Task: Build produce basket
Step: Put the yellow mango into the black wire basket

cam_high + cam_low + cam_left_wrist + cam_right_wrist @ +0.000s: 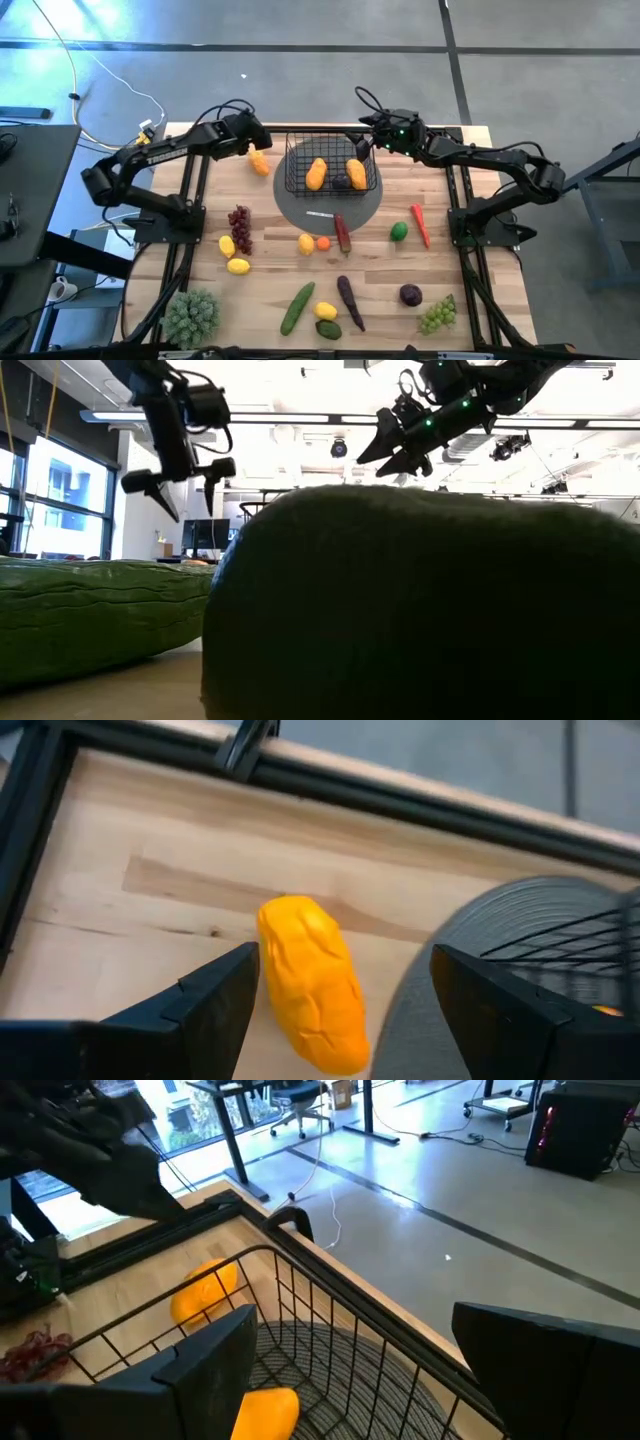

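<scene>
The black wire basket stands on a flat grey disc at the table's far middle. Two orange-yellow fruits and a dark plum lie inside it. A third orange-yellow fruit lies on the wood left of the basket. My left gripper hovers open above that fruit, a finger on either side, not touching. My right gripper is open above the basket's far right corner. Other produce lies on the near half of the table.
On the near half lie purple grapes, lemons, a small orange, a red chili, a lime, a cucumber, an eggplant, a plum, green grapes and a leafy green bunch. Green produce fills the low view.
</scene>
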`<state>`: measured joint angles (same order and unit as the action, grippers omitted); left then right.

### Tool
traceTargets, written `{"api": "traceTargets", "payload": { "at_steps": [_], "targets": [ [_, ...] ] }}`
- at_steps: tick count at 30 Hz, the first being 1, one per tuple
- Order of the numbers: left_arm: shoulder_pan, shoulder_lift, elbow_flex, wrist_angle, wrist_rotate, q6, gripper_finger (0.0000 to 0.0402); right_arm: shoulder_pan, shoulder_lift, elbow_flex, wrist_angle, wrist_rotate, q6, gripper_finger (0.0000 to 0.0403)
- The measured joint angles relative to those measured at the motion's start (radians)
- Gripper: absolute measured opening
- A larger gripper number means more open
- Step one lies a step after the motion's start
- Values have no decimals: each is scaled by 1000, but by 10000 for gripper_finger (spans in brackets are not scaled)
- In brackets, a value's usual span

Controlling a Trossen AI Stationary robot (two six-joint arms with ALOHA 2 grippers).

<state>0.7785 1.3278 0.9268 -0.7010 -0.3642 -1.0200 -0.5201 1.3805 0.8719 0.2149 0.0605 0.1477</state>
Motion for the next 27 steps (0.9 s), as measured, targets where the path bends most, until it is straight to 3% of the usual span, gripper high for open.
{"api": "traceTargets", "payload": {
  "at_steps": [13, 27],
  "targets": [
    [8, 133, 0, 8, 70, -253, 282, -2, 1, 0, 0, 0, -44, 317],
    [8, 221, 0, 0, 107, -363, 282, -2, 1, 0, 0, 0, -44, 317]
  ]
}}
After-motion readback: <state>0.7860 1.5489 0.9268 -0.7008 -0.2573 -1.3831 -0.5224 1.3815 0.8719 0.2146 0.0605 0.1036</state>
